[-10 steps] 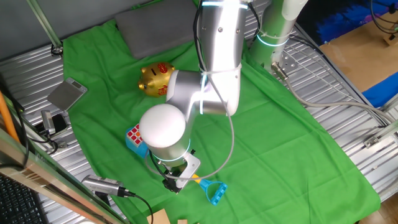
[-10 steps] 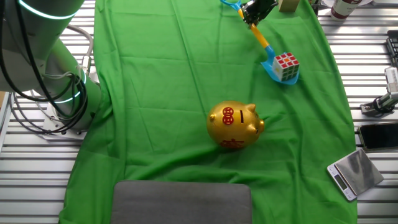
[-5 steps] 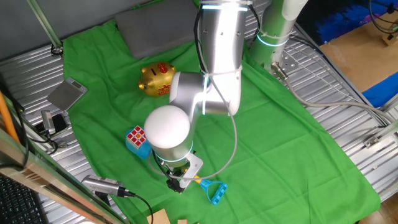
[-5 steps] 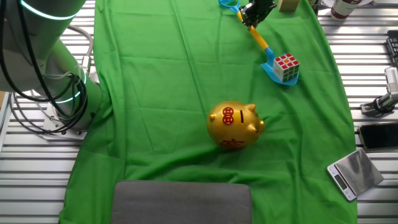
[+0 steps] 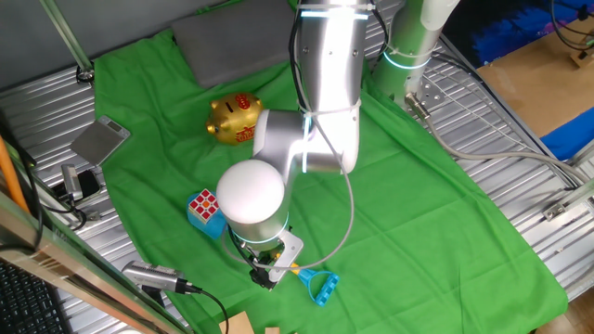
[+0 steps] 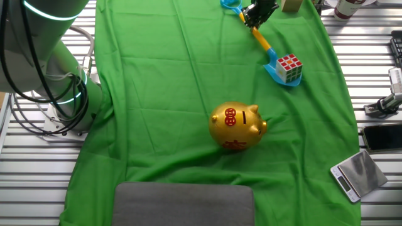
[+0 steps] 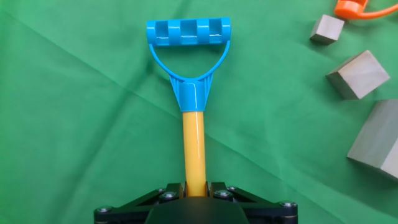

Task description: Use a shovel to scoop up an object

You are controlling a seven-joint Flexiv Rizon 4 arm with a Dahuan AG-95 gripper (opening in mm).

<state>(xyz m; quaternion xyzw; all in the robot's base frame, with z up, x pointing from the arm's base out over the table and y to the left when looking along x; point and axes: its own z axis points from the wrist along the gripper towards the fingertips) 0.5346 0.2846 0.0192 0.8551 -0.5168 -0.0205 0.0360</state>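
Clamping on the yellow shaft of the shovel (image 7: 193, 124), the hand (image 6: 254, 14) sitting toward 12 o'clock in the other fixed view, D-shaped end pointing past it. Lying on the green cloth (image 6: 169, 94) of the worktop, blade reaching toward 4 o'clock from the hand and carrying the object (image 6: 289, 68). Standing at 7 o'clock from the object, well apart: gold piggy bank (image 6: 237, 126).

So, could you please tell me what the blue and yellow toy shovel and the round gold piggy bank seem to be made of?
The blue and yellow toy shovel looks like glossy moulded plastic: the hand view shows smooth, shiny highlights along its yellow shaft and ribbed blue D-handle. The round gold piggy bank has a metallic gold sheen with red markings; it could be painted plastic or ceramic, and the frames cannot settle which.
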